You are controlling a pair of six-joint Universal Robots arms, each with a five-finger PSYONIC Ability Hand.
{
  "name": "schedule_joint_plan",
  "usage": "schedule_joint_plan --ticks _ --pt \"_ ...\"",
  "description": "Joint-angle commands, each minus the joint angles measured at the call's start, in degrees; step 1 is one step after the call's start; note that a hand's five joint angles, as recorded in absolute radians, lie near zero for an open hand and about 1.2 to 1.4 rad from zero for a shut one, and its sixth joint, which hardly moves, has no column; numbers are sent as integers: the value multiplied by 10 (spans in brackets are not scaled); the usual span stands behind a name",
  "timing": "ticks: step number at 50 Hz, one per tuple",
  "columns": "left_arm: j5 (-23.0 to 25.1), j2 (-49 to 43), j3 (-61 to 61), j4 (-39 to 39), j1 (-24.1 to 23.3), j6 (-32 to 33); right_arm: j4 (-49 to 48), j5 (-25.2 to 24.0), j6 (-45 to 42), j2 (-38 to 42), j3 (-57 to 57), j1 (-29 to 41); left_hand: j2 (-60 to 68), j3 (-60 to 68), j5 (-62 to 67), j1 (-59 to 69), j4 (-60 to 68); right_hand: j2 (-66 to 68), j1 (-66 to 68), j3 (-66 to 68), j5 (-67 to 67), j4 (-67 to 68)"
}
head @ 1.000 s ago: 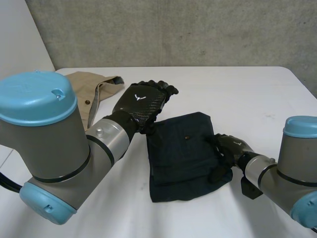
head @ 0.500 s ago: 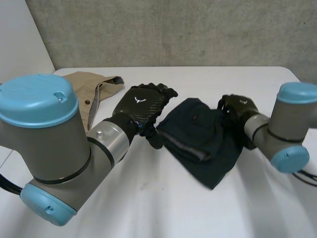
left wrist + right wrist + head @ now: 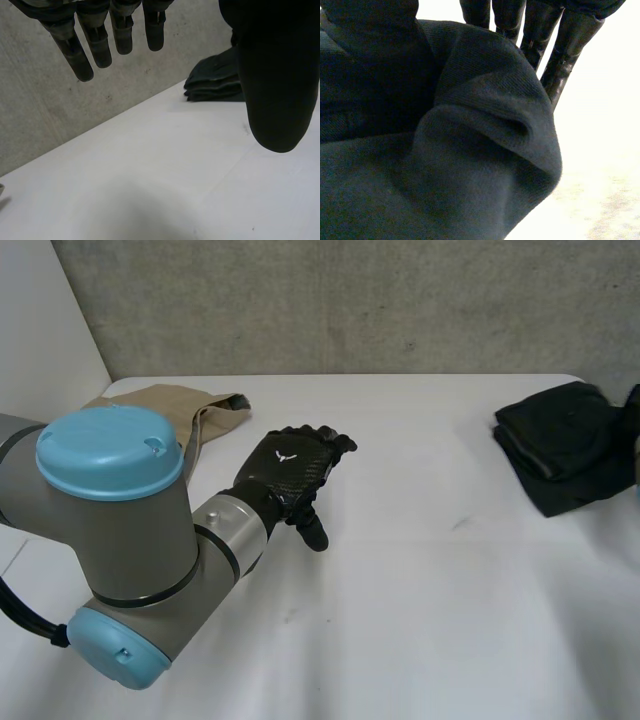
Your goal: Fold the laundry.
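A dark navy folded cloth (image 3: pixel 563 443) lies bunched at the table's far right edge. In the left wrist view the same dark cloth (image 3: pixel 214 80) sits beyond the thumb. My right hand (image 3: pixel 569 41) is shut on it: a thick fold of the cloth (image 3: pixel 470 150) is pinched between its thumb and its fingers. My left hand (image 3: pixel 289 467) hovers over the bare table left of centre, well away from the cloth. Its fingers (image 3: pixel 99 42) are straight and spread, with nothing in them.
A beige garment (image 3: pixel 176 410) lies crumpled at the table's back left, partly behind my left arm (image 3: pixel 120 540). A grey wall runs behind the white table (image 3: pixel 420 600).
My right hand has shut on the dark cloth and swept it from the table's middle to the far right edge. My left hand has stayed almost where it was.
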Motion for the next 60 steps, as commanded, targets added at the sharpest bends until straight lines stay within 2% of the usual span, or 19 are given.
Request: schedule_joint_plan --ticks 1,11,15,16,17,22,26,30,35,37,45,50,54,56,60 --pt "0 -10 2 0 2 -14 -53 23 -54 -4 12 -33 2 -10 -2 -1 -6 124 277 122 168 118" --pt "0 -19 3 0 2 -14 -55 29 -65 6 17 -36 2 -10 -2 -1 -6 124 277 122 168 118" --pt "-1 -19 3 0 2 -14 -15 25 -66 3 20 -35 2 -10 -2 -1 -6 119 273 118 164 114" --pt "-1 -19 3 0 2 -14 9 19 -66 -2 20 -36 2 -10 -2 -1 -6 -405 -252 -407 -361 -411" --pt "-1 -19 3 0 2 -14 22 14 -65 -8 19 -36 2 -10 -2 -1 -6 -576 -423 -578 -532 -582" --pt "-2 -14 3 -1 1 -14 97 -15 -68 -64 39 -37 2 -10 -2 -1 -6 -576 -423 -578 -532 -582" --pt "-2 -9 2 -3 0 -13 151 -36 -88 -117 98 -38 2 -10 -2 -1 -6 -576 -423 -578 -532 -582" --pt "-2 6 3 -4 0 -13 164 -10 -147 -175 168 -44 1 -12 -3 -3 -8 -576 -423 -578 -532 -582" --pt "-2 40 2 -4 4 -13 147 78 -259 -252 237 -58 -3 -15 -7 -6 -11 -576 -423 -578 -532 -582" --pt "-2 49 2 -4 7 -12 136 95 -274 -274 246 -57 -4 -17 -8 -8 -13 -576 -423 -578 -532 -582" --pt "3 94 2 2 48 -10 95 96 -274 -378 281 -40 -11 -24 -15 -15 -20 -576 -423 -578 -532 -582" --pt "5 99 10 20 98 -5 56 59 -236 -421 333 30 -14 -27 -18 -18 -23 -576 -423 -578 -532 -582" --pt "8 88 21 42 146 1 21 -6 -201 -466 430 97 -16 -29 -20 -20 -25 -576 -423 -578 -532 -582" --pt "8 80 27 49 166 12 1 -59 -198 -499 498 140 -18 -31 -22 -21 -26 -576 -423 -578 -532 -582" --pt "9 20 47 61 228 67 -19 -137 -200 -532 595 211 -25 -38 -29 -29 -34 -576 -423 -578 -532 -582"
